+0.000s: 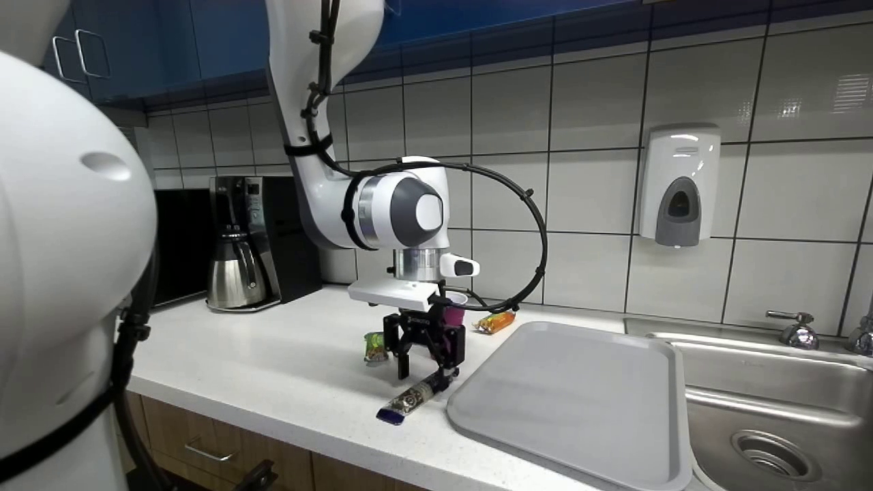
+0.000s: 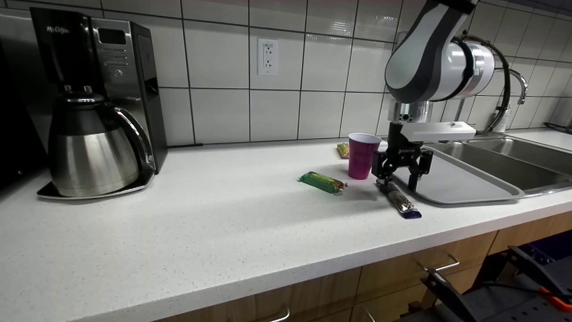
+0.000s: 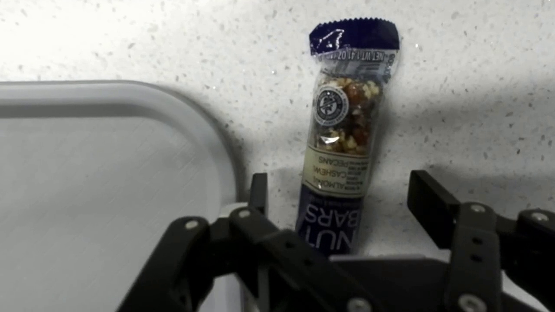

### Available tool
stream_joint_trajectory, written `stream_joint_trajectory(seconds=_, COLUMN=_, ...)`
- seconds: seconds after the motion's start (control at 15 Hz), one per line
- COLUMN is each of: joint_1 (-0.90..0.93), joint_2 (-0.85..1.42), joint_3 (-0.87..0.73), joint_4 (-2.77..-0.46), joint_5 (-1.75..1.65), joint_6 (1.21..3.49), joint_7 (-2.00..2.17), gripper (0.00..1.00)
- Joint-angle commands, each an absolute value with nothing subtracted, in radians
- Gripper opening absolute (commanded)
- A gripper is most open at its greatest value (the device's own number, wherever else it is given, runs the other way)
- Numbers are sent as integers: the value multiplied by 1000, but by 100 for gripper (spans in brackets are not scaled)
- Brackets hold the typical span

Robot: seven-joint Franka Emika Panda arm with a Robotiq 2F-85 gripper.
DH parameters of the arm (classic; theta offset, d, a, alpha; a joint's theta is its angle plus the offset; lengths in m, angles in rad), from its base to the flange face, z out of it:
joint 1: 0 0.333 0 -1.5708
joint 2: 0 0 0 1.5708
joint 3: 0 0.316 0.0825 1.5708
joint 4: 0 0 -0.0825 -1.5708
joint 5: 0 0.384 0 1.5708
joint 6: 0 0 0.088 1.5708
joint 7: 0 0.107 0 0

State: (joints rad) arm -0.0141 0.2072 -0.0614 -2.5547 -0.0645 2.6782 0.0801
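- The claw [image 3: 340, 190] stands with its fingers [image 3: 433, 212] well apart, one on either side of a nut bar [image 3: 340, 138]; in the wrist view, gaps show between the bar and both fingers.
- The nut bar lies on the worktop [image 2: 178, 241], just beside the rounded corner of a grey tray [image 1: 573, 395]. One dark blue end sticks out past the claw; the claw hides the opposite end in the wrist view.
- Its wrapper is see-through over the nuts, with a cream band and a dark blue part lettered "NUT BARS", upside down in the wrist view.
- The finger on the tray side sits close to the rim; I cannot tell whether they touch.
- A magenta cup [image 2: 361, 158] stands upright near the claw.
- A green wrapped bar [image 2: 322, 182] lies near the cup, and an orange packet [image 1: 494, 322] lies near the tiled wall [image 2: 219, 112].
- The tray lies flat between the nut bar and a metal sink [image 1: 771, 378].
- A soap dispenser [image 1: 681, 184] and an outlet [image 2: 268, 57] are mounted on the wall.
- A coffee maker [image 2: 114, 67] with a steel carafe [image 2: 96, 161] stands well apart from the claw.
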Motion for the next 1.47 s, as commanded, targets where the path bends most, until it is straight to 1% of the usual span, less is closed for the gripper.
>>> stream_joint_trajectory(seconds=0.0, joint_1=-20, joint_2=173, joint_3=-52, joint_4=-2574, joint_5=-36, joint_6=2693, joint_7=74, gripper=100)
stream_joint_trajectory(seconds=0.4, joint_1=-24, joint_2=112, joint_3=-49, joint_4=-2600, joint_5=-2, joint_6=2690, joint_7=62, gripper=100)
stream_joint_trajectory(seconds=1.4, joint_1=-19, joint_2=-132, joint_3=-54, joint_4=-2732, joint_5=64, joint_6=2663, joint_7=-2, gripper=100)
